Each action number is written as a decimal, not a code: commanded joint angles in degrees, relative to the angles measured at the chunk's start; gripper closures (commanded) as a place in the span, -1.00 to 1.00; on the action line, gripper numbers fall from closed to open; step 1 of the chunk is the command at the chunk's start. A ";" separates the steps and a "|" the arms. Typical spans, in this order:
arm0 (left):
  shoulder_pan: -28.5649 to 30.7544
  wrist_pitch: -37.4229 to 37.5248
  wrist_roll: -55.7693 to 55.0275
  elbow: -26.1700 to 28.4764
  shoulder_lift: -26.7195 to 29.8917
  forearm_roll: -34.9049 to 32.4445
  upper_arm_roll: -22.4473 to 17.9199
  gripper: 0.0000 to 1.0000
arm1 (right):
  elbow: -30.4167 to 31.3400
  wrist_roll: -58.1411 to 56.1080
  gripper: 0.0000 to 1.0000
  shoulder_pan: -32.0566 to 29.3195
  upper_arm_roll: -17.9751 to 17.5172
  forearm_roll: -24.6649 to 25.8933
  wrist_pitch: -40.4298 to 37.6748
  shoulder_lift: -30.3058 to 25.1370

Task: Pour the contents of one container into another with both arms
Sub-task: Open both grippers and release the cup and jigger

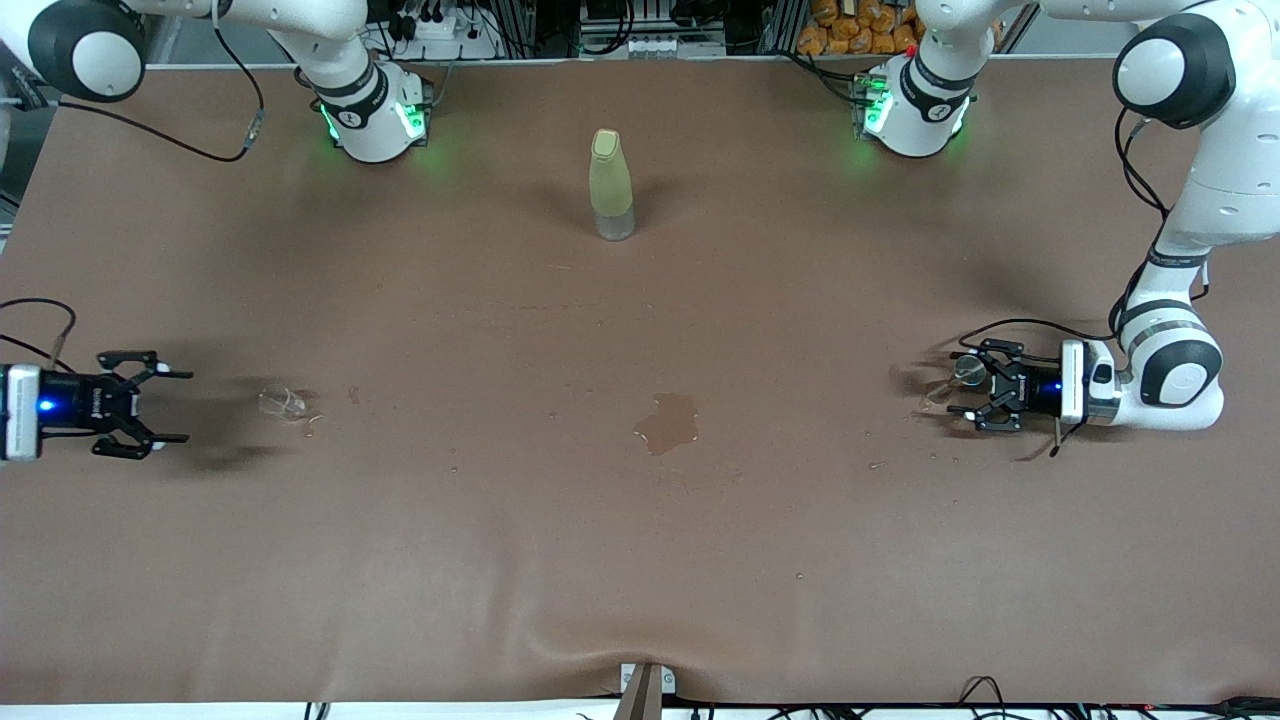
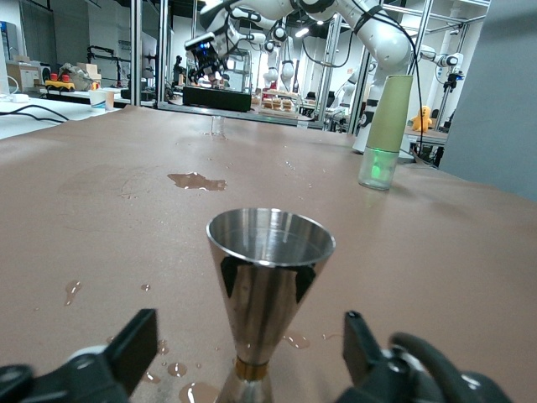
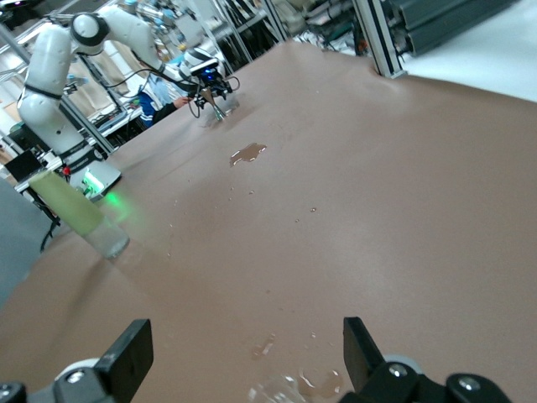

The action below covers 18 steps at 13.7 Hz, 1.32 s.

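Note:
The silvery stemmed goblet stands upright on the table toward the left arm's end. My left gripper is low at the table and open, with one finger on each side of the goblet. The left wrist view shows the goblet midway in my left gripper, with a clear gap to each finger. The tiny clear cup sits toward the right arm's end. My right gripper is open and a short way from the cup, pointing at it. In the right wrist view only the cup's rim shows, just ahead of my right gripper.
A tall yellow-green bottle stands mid-table, farther from the front camera than both cups. A brown puddle lies between the two grippers. Small drops wet the cloth around the goblet and beside the clear cup.

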<state>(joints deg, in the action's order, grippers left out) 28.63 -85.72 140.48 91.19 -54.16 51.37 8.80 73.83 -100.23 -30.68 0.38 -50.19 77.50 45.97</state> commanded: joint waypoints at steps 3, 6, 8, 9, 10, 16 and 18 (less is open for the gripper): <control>5.28 0.82 -3.78 -0.66 2.39 -5.83 0.17 -1.00 | 0.96 17.93 -1.00 6.84 0.24 6.59 0.54 -12.37; 10.03 0.82 -18.78 -6.44 4.67 -10.13 0.25 -1.00 | 1.22 34.18 -1.00 11.85 0.33 11.06 1.50 -18.70; 11.01 0.90 -27.41 -9.61 6.95 -12.95 0.25 -1.00 | 3.14 42.89 -1.00 15.11 0.24 18.08 5.09 -24.49; 10.93 0.82 -30.76 -10.06 8.70 -13.39 0.17 -1.00 | 4.90 45.71 -1.00 16.69 0.24 22.46 6.68 -27.66; 10.66 0.64 -34.45 -10.50 10.20 -13.48 0.08 -1.00 | 6.48 48.35 -1.00 17.58 0.24 25.21 8.17 -30.04; 3.30 -6.38 -70.54 -11.03 23.20 -23.66 0.25 -1.00 | 9.74 83.92 -1.00 22.94 0.24 41.99 9.33 -40.51; -0.75 -8.14 -84.34 -11.12 26.20 -26.48 0.25 -1.00 | 13.59 90.63 -1.00 23.91 0.33 46.13 12.56 -42.71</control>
<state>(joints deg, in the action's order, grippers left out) 31.19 -91.70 66.04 78.31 -31.60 28.05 9.59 81.28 -15.97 -8.19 0.06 -7.88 86.18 6.83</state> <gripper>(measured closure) 0.000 0.000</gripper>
